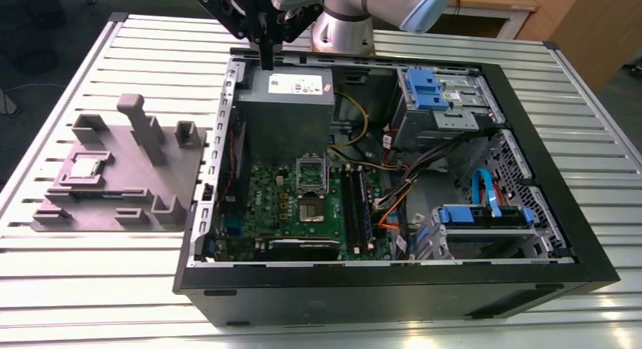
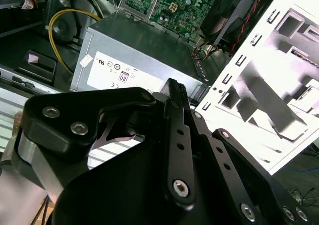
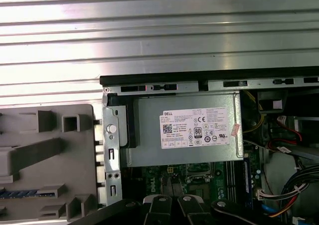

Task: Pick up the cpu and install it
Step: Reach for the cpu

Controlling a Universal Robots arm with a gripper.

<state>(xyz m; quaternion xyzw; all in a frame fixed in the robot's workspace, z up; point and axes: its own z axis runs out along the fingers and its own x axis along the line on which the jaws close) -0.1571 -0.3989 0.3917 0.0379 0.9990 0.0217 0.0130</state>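
My gripper (image 1: 267,62) hangs fingers-down over the far wall of the open PC case (image 1: 401,292), tips just by the far edge of the power supply (image 1: 286,101). Fingers pressed together, nothing between them. The second wrist view shows them as one closed dark bar above the supply's white label.

The cpu (image 1: 86,167) is well apart from me, off to the exterior view's left and nearer the camera. It sits outside the case in a shallow recess of the grey fixture block (image 1: 110,206). Nothing touches it.

Surface is a slatted aluminium table (image 1: 101,289). The case lies on its side with the green motherboard (image 1: 271,191) facing up. The metal socket frame (image 1: 313,172) is in the middle of the board, and the blue drive brackets (image 1: 426,89) are towards the exterior view's right. Wooden furniture (image 1: 572,18) stands behind the table, and dark floor shows at the left edge.

The cpu lies flat, shiny metal top up. It is square, so no long axis. Its edges run roughly along the fixture's edges. Cannot tell which corner is the marked one.
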